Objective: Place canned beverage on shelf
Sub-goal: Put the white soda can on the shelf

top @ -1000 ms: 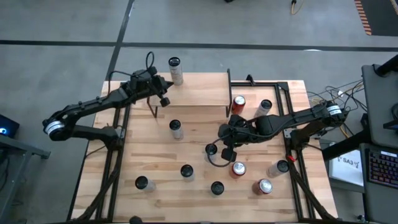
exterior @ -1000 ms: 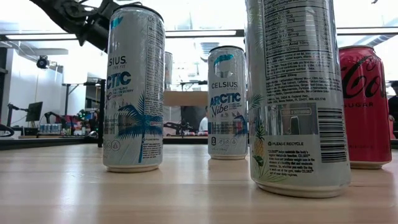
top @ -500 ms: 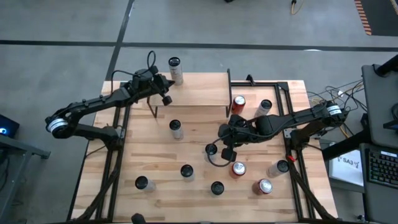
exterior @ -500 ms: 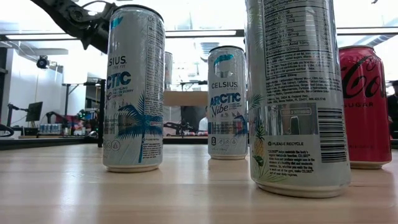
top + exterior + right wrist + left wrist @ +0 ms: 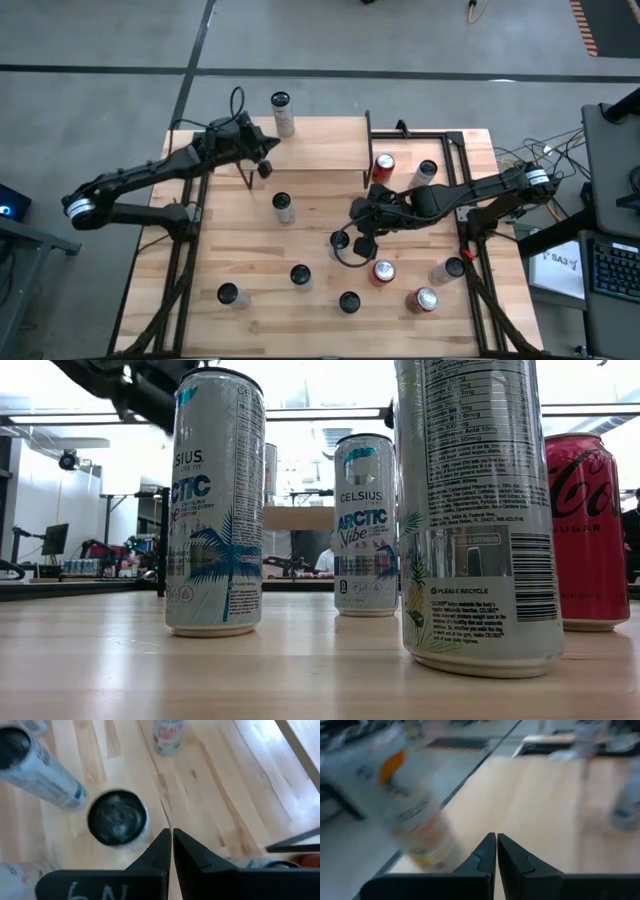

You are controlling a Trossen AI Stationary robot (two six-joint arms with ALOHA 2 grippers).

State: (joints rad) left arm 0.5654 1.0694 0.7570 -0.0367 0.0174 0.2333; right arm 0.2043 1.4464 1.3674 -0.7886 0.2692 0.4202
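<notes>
The shelf (image 5: 310, 145), a light board on thin black legs, stands at the table's far edge. A white can (image 5: 282, 111) stands upright on its far left corner; the left wrist view shows it blurred, with orange print (image 5: 415, 815). My left gripper (image 5: 262, 157) hovers shut above the shelf's left end, a little nearer than that can, touching nothing (image 5: 496, 845). My right gripper (image 5: 355, 212) hangs shut over the middle of the table, above a black-topped can (image 5: 117, 817), holding nothing (image 5: 171, 840).
Several upright cans stand on the plank table: slim white ones (image 5: 284, 207) (image 5: 300, 276) (image 5: 229, 294) and red ones (image 5: 383, 270) (image 5: 384, 165). In the low view, tall cans (image 5: 215, 500) (image 5: 480, 510) fill the foreground. Black frame rails (image 5: 455, 190) run along the table's sides.
My left gripper has risen a little and drawn slightly toward the table's near edge, away from the can on the shelf, rolling at the wrist. It stays shut. The can on the shelf has kept its place.
</notes>
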